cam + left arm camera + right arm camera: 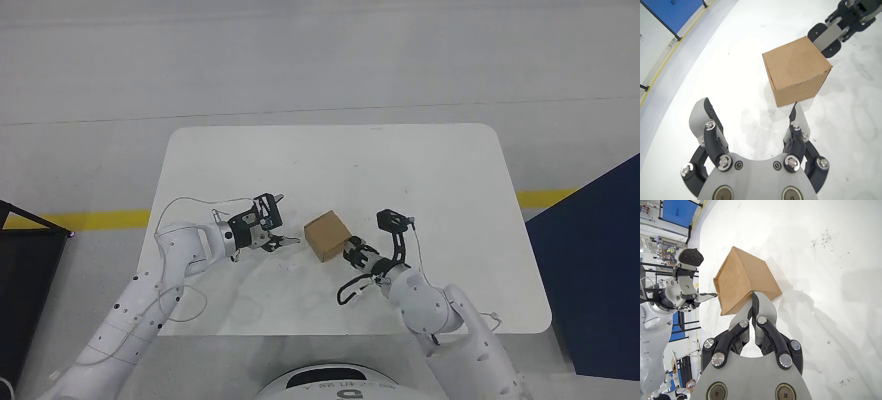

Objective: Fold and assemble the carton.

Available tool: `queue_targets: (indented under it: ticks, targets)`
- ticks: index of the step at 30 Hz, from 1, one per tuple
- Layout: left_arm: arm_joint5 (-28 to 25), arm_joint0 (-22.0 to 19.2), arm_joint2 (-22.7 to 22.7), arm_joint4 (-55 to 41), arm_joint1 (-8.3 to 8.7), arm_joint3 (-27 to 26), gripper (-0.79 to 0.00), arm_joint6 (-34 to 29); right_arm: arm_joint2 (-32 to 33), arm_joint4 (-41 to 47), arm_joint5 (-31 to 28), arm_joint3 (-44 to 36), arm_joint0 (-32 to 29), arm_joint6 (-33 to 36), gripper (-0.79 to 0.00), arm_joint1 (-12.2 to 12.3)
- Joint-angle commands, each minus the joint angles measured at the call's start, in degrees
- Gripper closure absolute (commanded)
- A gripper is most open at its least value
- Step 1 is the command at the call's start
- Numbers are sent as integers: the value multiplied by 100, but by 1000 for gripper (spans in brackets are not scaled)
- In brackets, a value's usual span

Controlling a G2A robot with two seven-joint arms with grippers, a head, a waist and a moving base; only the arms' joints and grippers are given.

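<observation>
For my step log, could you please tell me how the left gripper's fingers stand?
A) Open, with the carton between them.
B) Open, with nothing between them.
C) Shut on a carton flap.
B: the left gripper holds its fingers wide apart over bare table, the carton ahead of them, not between them.

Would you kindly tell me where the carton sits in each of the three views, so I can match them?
Top view: carton near the middle of the table, between left tool and right tool.
Left wrist view: carton just ahead of the open left tool.
Right wrist view: carton at the shut right tool's tips.
Shared landmark: the right tool, at one carton corner in every view.
</observation>
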Motion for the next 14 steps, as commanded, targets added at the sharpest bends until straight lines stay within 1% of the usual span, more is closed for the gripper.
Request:
queue_targets:
  ticks: [1, 5, 6, 7, 8, 9, 11, 12, 14]
  targets:
    - [0, 0, 0, 0, 0, 0, -785, 0, 186, -34, 32, -335, -249, -74, 0, 34]
    - [0, 0, 0, 0, 0, 0, -785, 0, 815, 140, 102, -1092, -748, -324, 0, 93]
    - [0, 0, 0, 0, 0, 0, -785, 0, 996, 260, 125, -1234, -812, -383, -286, 100]
    - [0, 0, 0, 0, 0, 0, -785, 0, 1118, 336, 148, -1308, -830, -417, -776, 103]
    - [0, 0, 0, 0, 0, 0, -785, 0, 1118, 336, 148, -1308, -830, -417, -785, 103]
    - [0, 0, 0, 0, 0, 0, -784, 0, 1114, 323, 144, -1308, -836, -417, -2, 103]
    - [0, 0, 0, 0, 0, 0, -784, 0, 1147, 347, 150, -1320, -835, -423, -18, 103]
    - [0, 0, 0, 0, 0, 0, -784, 0, 1130, 343, 150, -1313, -832, -421, -59, 103]
    - [0, 0, 0, 0, 0, 0, -784, 0, 1117, 336, 148, -1307, -830, -417, -212, 103]
